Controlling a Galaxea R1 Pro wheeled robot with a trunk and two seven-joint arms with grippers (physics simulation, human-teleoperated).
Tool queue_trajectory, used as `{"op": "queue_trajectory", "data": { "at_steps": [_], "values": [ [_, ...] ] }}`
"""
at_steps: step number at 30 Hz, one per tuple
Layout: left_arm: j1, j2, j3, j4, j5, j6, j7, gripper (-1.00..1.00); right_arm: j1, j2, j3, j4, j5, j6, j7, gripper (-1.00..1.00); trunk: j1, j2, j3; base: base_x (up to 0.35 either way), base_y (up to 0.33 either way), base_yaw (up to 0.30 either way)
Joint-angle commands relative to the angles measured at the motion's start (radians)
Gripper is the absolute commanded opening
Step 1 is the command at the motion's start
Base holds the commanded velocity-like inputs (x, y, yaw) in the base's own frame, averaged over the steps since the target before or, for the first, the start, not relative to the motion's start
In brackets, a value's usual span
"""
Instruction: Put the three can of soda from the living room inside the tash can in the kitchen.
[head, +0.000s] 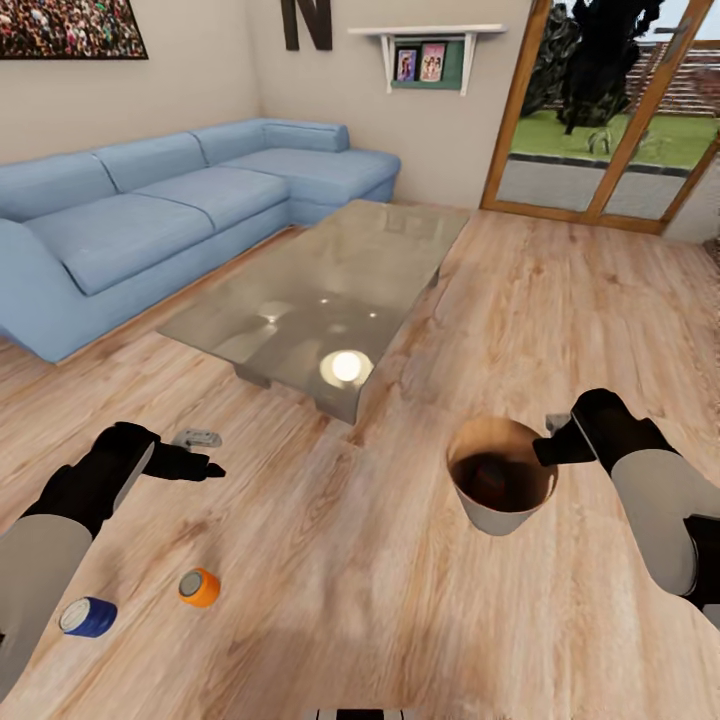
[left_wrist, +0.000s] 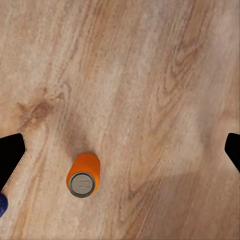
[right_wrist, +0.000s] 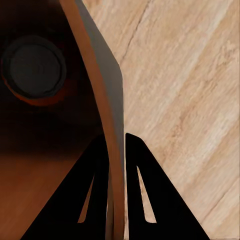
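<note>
While I am looking through the head camera, I am seeing the living room with the blue sofa (head: 170, 215) and the glass coffee table (head: 320, 290) on the wood floor (head: 350, 580). My right gripper (head: 545, 447) is grasping the rim of the trash can (head: 500, 488), which is hanging tilted over the floor, in front of the near corner of the table. Something dark is lying at the bottom of the can. My left gripper (head: 200, 455) is hovering over the floor with its fingers spread apart and nothing between them. Near the lower left of this view, an orange can (head: 199, 587) and a blue can (head: 87, 616) are standing upright on the floor, a little apart from each other.

Through the left wrist camera I am seeing the orange can (left_wrist: 83, 175) standing on the planks with its silver top turned toward the camera. The two black fingertips (left_wrist: 11, 156) are showing at opposite edges of the picture, wide open, and the can is standing between them but lower, not touched. A small piece of the blue can (left_wrist: 2, 204) is showing at the edge.

Through the right wrist camera the two fingers (right_wrist: 150, 200) are pinching the thin wall of the trash can (right_wrist: 107, 100), one inside and one outside. Inside, in the dark brown bottom, another orange can (right_wrist: 34, 70) is resting with its round end facing up.
</note>
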Motion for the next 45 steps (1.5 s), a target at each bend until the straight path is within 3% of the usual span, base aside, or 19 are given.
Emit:
{"op": "queue_trajectory", "data": {
  "at_steps": [1,17,23,25,28,37,45],
  "values": [
    [0.000,0.000,-0.001,0.000,0.000,0.000,0.001,1.00,0.000,0.000,-0.002,-0.002,-0.005,0.001,0.004,-1.00,0.000,0.000,-0.001,-0.093,0.300,-0.168],
    [0.000,-0.008,-0.003,0.000,0.000,0.000,0.013,1.00,0.000,-0.003,-0.003,-0.003,-0.005,0.001,0.003,-1.00,0.000,0.000,-0.009,-0.046,0.116,-0.103],
    [0.000,-0.039,-0.003,0.010,-0.001,-0.003,0.069,1.00,-0.001,-0.003,-0.004,-0.007,-0.004,0.008,0.002,-1.00,0.000,0.000,-0.009,-0.001,0.001,-0.003],
    [0.000,-0.048,-0.003,0.060,-0.001,-0.031,0.088,1.00,-0.001,-0.001,-0.003,-0.008,-0.003,0.015,0.000,-1.00,0.000,0.000,-0.009,0.000,0.000,0.000],
    [0.000,-0.052,-0.003,0.117,0.001,-0.062,0.125,1.00,-0.002,0.003,-0.002,-0.007,0.000,0.019,-0.002,-1.00,0.000,0.000,-0.009,0.000,0.000,0.000],
    [0.000,-0.066,-0.003,0.146,0.001,-0.075,0.215,1.00,-0.002,-0.002,-0.003,-0.007,0.001,0.021,-0.003,-1.00,0.000,0.000,-0.009,0.000,0.000,0.000],
    [0.001,-0.082,-0.001,0.147,0.000,-0.076,0.234,1.00,-0.002,-0.001,-0.001,-0.008,0.001,0.022,-0.002,-1.00,0.000,0.000,-0.009,0.000,0.000,0.000]
  ]
}}
